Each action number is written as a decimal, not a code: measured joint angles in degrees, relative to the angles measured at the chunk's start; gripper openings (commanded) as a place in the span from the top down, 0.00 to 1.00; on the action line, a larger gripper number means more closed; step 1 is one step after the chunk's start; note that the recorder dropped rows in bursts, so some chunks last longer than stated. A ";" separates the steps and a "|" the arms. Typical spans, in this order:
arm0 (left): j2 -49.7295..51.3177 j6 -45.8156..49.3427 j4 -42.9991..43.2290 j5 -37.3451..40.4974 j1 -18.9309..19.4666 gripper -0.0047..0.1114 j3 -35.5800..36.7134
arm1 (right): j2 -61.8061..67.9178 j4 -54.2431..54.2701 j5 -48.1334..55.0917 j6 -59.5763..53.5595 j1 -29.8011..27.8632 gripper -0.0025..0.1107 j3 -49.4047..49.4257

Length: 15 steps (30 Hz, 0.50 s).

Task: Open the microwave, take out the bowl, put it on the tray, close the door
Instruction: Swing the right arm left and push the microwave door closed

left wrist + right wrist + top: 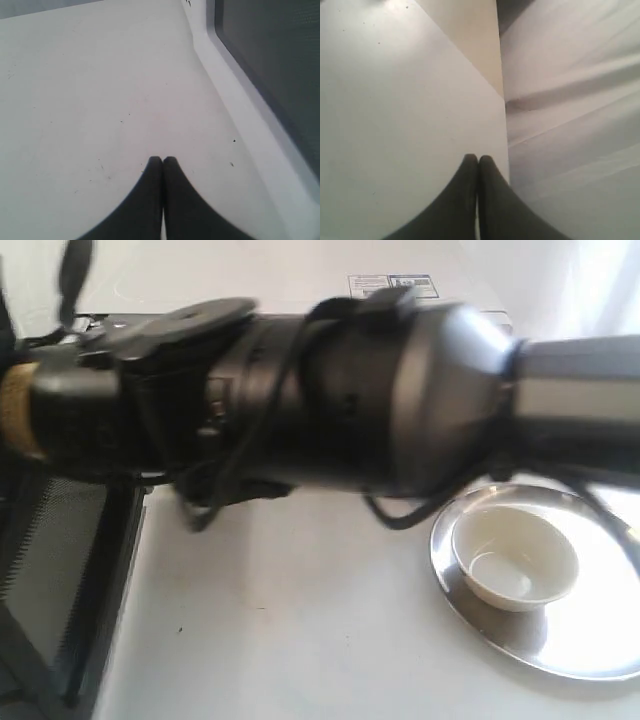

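Holding both my left gripper and right gripper clenched on nothing, I judge the left nearer the open door, whose windowed panel runs lengthwise just beside its fingertips, while the bowl already sits in the tray, well apart from it.

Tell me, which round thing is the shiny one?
The tray, the big flat silver plate. The bowl sitting on it is smaller, cream-white and deeper.
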 measured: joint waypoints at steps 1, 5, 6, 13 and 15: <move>0.00 0.00 0.00 0.00 0.00 0.96 0.00 | 1.63 0.61 1.39 -1.20 1.11 0.98 -2.29; 0.00 0.00 0.57 0.02 0.13 0.96 0.00 | 5.73 2.06 7.14 -2.71 3.56 0.98 -10.39; 0.00 0.00 0.42 0.02 0.02 0.96 0.00 | 6.75 2.19 8.47 -2.84 4.05 0.98 -11.91; 0.00 0.00 0.03 0.02 0.02 0.96 0.00 | 9.49 2.55 14.07 0.65 5.42 0.98 -18.23; 0.00 0.00 0.03 0.02 0.02 0.96 0.00 | 9.72 2.55 15.21 1.46 5.42 0.98 -18.84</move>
